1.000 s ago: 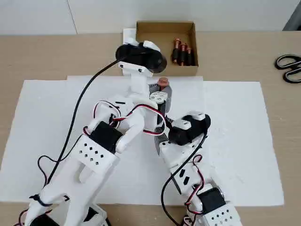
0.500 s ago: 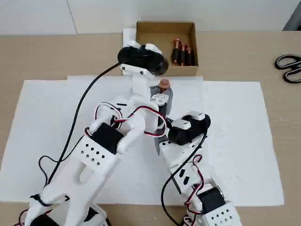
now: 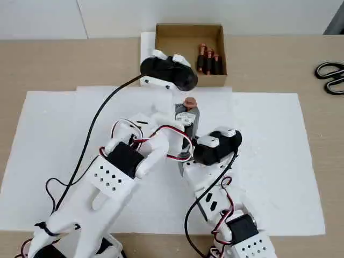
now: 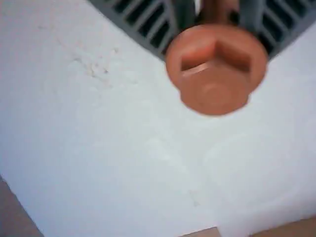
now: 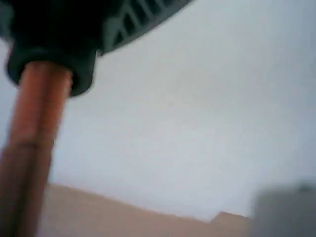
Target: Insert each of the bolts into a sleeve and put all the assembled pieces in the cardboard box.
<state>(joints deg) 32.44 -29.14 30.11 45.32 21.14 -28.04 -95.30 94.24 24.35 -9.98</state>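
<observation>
Copper bolt (image 4: 216,69), hex flanged head, shaft seated in black sleeve (image 5: 49,47). Right fingers (image 5: 140,22) pinch sleeve above white sheet (image 3: 269,161) on tabletop (image 3: 54,59). Left arm (image 3: 118,172) grip: closed on bolt behind its head.

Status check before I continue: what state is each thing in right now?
bolt: held above the paper, shaft partly in the sleeve, part of the shaft bare.
sleeve: held up, on the bolt's shaft.
left gripper: shut on bolt, behind its head.
right gripper: shut on sleeve.
cardboard box: open, three assembled pieces inside.
</observation>
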